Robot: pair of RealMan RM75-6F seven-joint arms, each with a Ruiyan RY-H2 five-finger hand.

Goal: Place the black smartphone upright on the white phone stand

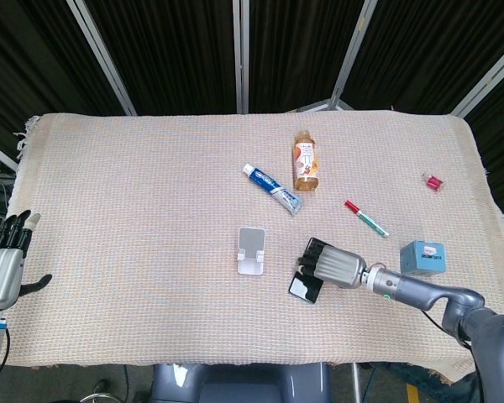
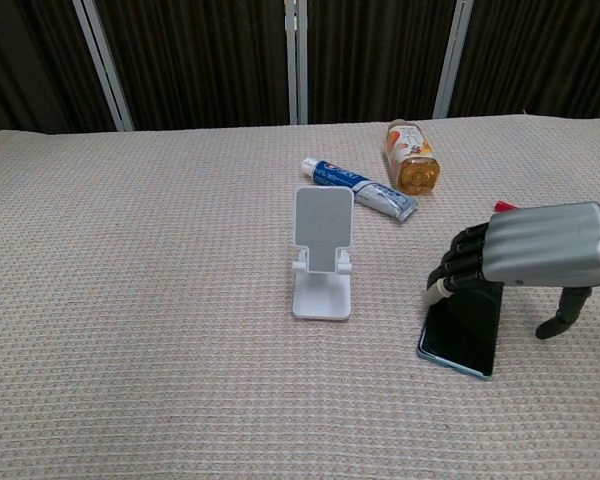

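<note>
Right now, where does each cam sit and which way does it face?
Head view: high, looking down on the beige woven tablecloth; shows left hand at the edge and right hand with its arm.
Chest view: low, facing across the table to the dark curtains; only the right hand.
Shared: black smartphone, white phone stand, right hand.

Both views are evenly and brightly lit from above, with the cloth (image 1: 151,210) pale and slightly washed out in the head view. Shadows are soft and short beneath the stand (image 2: 323,258) and right hand (image 2: 540,250). The backdrop stays dark. The phone (image 2: 463,325) screen shows faint glare. Focus is sharp throughout
</note>
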